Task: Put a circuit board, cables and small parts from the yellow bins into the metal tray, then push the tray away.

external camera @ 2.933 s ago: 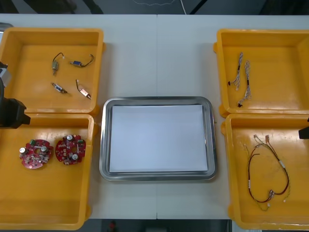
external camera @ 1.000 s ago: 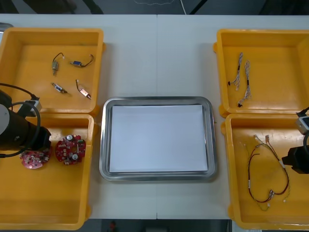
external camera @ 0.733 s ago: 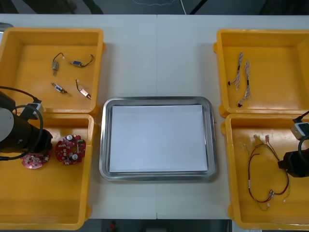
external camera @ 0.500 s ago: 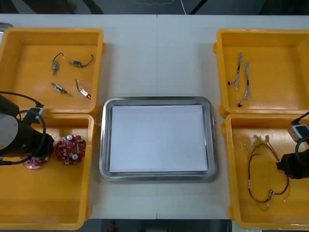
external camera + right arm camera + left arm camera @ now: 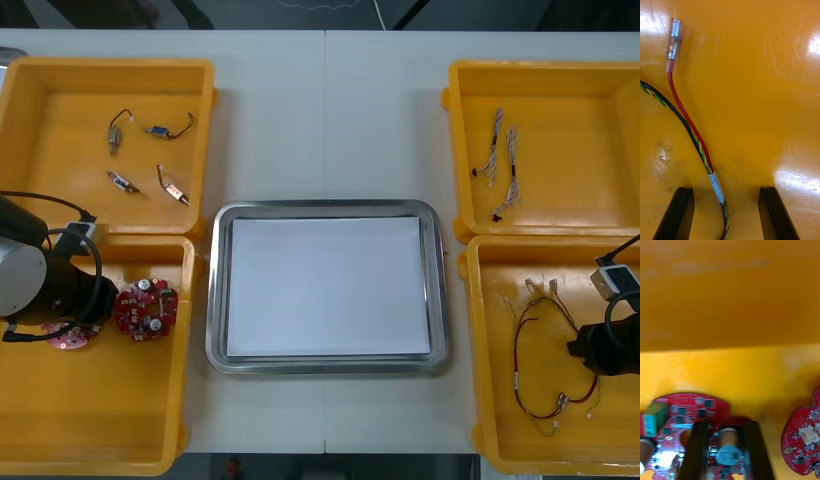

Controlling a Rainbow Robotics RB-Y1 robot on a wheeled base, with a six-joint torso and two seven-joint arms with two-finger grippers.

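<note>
Left wrist view: the left hand (image 5: 725,426) is narrowed onto a circuit board (image 5: 685,410) in the near left yellow bin (image 5: 100,420), fingers pinching a cylindrical component standing on it, with a second board (image 5: 805,435) just beside. Lift straight and slow – the grip is on a component, not the rim, so the board may tilt. The right hand (image 5: 725,193) is wide open, straddling the red and yellow cable (image 5: 696,138) – low enough to close now. The metal tray (image 5: 215,300) waits mid-worktop between the bins.

Four bins (image 5: 206,120), one tray (image 5: 213,300), two circuit boards (image 5: 146,308), four small parts (image 5: 120,181), three cables (image 5: 512,170).
</note>
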